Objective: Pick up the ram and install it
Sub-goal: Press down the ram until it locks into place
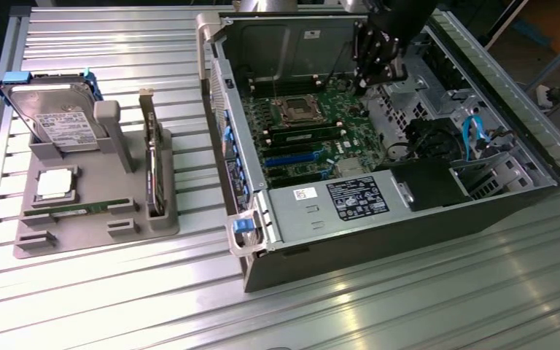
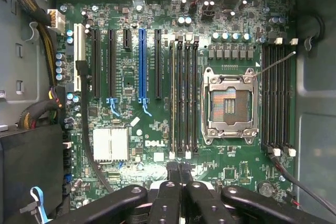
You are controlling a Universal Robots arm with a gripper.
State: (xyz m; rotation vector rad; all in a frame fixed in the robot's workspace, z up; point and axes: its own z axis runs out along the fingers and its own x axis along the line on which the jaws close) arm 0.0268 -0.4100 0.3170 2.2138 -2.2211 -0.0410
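Tool (image 2: 178, 169) shut tight, nothing in it, hanging over mobo (image 2: 131, 114) inside PC case (image 1: 290, 262); one ram (image 2: 172, 98) sits slotted by CPU socket (image 2: 230, 103).

The glossy black gripper (image 2: 179, 167) has two slim fingers (image 2: 172, 177) flanked by curved black link bars (image 2: 105, 205). Round pivot pins (image 2: 137, 190) dot the bars behind the fingers.
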